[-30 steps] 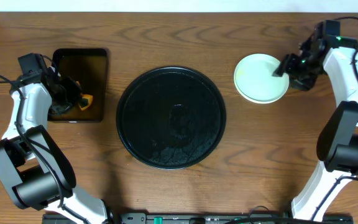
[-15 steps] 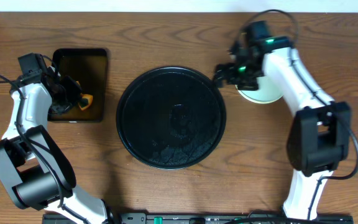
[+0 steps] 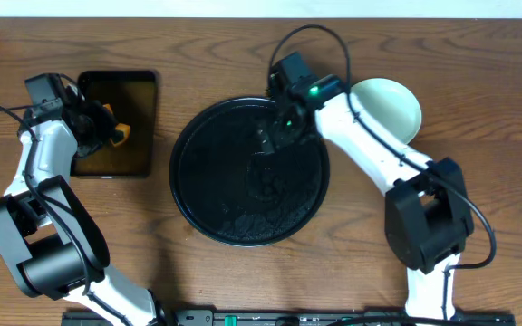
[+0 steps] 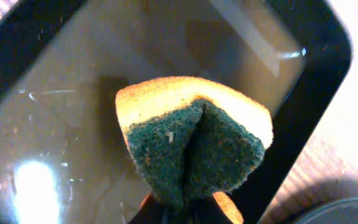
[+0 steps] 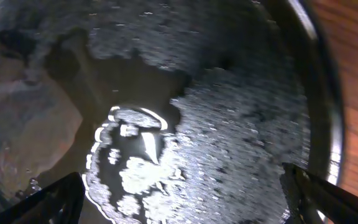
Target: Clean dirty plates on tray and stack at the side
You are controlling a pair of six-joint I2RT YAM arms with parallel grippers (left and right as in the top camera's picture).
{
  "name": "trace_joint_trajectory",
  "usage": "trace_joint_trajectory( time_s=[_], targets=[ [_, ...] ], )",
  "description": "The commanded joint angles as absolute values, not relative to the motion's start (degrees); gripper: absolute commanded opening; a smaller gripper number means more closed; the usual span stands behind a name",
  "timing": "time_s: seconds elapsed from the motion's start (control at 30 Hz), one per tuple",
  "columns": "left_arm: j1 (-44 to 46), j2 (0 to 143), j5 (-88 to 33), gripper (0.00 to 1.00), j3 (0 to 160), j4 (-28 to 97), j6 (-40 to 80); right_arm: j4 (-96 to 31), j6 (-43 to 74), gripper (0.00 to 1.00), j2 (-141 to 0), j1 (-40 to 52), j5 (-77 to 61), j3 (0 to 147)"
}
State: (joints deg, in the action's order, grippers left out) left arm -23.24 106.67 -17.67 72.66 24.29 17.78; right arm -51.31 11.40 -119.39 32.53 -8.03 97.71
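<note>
The round black tray (image 3: 249,172) lies mid-table, its textured floor (image 5: 241,143) wet and shiny, with only water showing on it. A pale mint plate (image 3: 397,107) sits off the tray at the upper right; whether others lie under it I cannot tell. My right gripper (image 3: 275,136) hangs open over the tray's far part, its fingertips (image 5: 55,199) wide apart with nothing between them. My left gripper (image 3: 107,136) is shut on a folded yellow-and-green sponge (image 4: 194,137) above the small rectangular tray.
The rectangular black tray (image 3: 116,122) at the left holds brownish water (image 4: 73,124). The right arm reaches across from the lower right, passing just in front of the plate. Bare wood table surrounds both trays.
The right arm has swung left from the plate at the table's right side to above the round tray, its jaws opening wide. The left gripper with the sponge shifted slightly.
</note>
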Motion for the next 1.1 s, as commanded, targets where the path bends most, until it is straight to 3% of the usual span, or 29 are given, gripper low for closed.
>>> trace_joint_trajectory(
  time_s=[0.0, 0.03, 0.1, 0.13, 0.53, 0.63, 0.87, 0.9, 1.07],
  targets=[
    [-23.4, 107.2, -17.3, 0.24, 72.3, 23.4, 17.2, -50.5, 10.6, 0.99, -119.2, 34.9, -6.4, 96.9],
    [-23.4, 107.2, -17.3, 0.33, 72.3, 23.2, 17.2, -50.3, 10.6, 0.99, -119.2, 35.3, -6.3, 96.8],
    [-23.4, 107.2, -17.3, 0.65, 72.3, 23.2, 17.2, -50.0, 10.6, 0.99, -119.2, 36.3, -5.9, 96.7],
    [-23.4, 107.2, -17.3, 0.71, 72.3, 23.2, 17.2, -49.9, 10.6, 0.99, -119.2, 36.7, -5.8, 96.7],
    [-23.4, 99.2, -17.8, 0.72, 72.3, 24.9, 17.5, -50.0, 10.6, 0.99, -119.2, 37.8, -6.5, 96.7],
    [-23.4, 93.8, -22.7, 0.72, 72.3, 27.2, 17.9, -52.0, 10.7, 0.99, -119.2, 37.8, -7.0, 96.7],
    [-23.4, 84.1, -31.5, 0.73, 72.3, 41.0, 17.8, -53.6, 10.7, 0.99, -115.2, 37.8, -15.8, 96.7],
    [-23.4, 83.5, -31.5, 0.83, 72.3, 42.7, 17.8, -53.9, 10.6, 0.99, -113.6, 37.8, -15.7, 96.7],
    [-23.4, 83.4, -31.5, 0.83, 72.3, 51.1, 17.8, -56.9, 10.6, 0.99, -101.8, 38.1, -7.3, 96.7]
  ],
)
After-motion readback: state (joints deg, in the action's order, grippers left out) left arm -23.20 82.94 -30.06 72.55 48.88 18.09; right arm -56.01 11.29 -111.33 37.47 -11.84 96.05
